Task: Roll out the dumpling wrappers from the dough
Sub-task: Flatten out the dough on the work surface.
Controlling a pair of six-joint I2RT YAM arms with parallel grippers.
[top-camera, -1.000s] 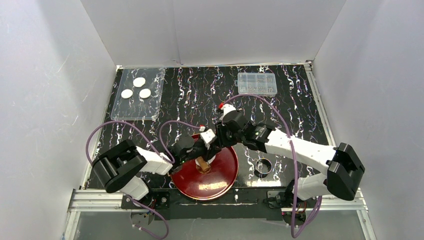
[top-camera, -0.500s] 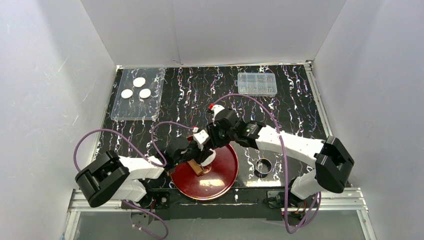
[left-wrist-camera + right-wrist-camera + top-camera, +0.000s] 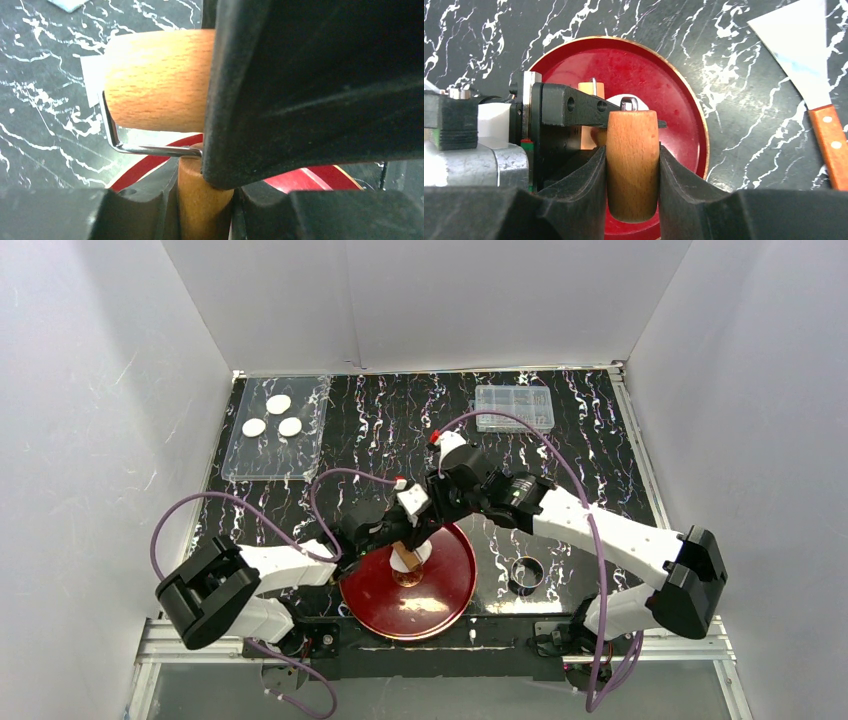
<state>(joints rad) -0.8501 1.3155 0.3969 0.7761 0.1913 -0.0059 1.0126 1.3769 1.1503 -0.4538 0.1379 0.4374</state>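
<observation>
The dough (image 3: 416, 556) lies on the red plate (image 3: 440, 612), a little toward 12 o'clock from the plate's centre. From overhead my wooden roller (image 3: 404, 560) crosses it, so I see only a white sliver beside the wood. I cannot tell whether the roller is pressing on it.

Both grippers meet right over that spot. My left gripper (image 3: 390, 540) comes in from 9 o'clock, its fingers closed partway around the roller's handle. Its wrist camera shows the handle wedged between the two pads. My right gripper (image 3: 426, 524) comes in from 1 o'clock with its fingers about half spread, clamped on the roller's barrel. The barrel fills the gap between them in its wrist view, and the dough is a small white patch just past the barrel's far end.

The dumpling wrappers (image 3: 278, 403), three neat white discs, sit well apart from all this on a clear tray (image 3: 270, 462) at the table's 10 o'clock corner. A metal ring cutter (image 3: 526, 571) rests just beside the plate at its 3 o'clock. A clear plastic box (image 3: 513, 407) sits at the table's 1 o'clock. The right wrist view also shows a scraper (image 3: 796, 45) on the marbled black table (image 3: 380, 430).
</observation>
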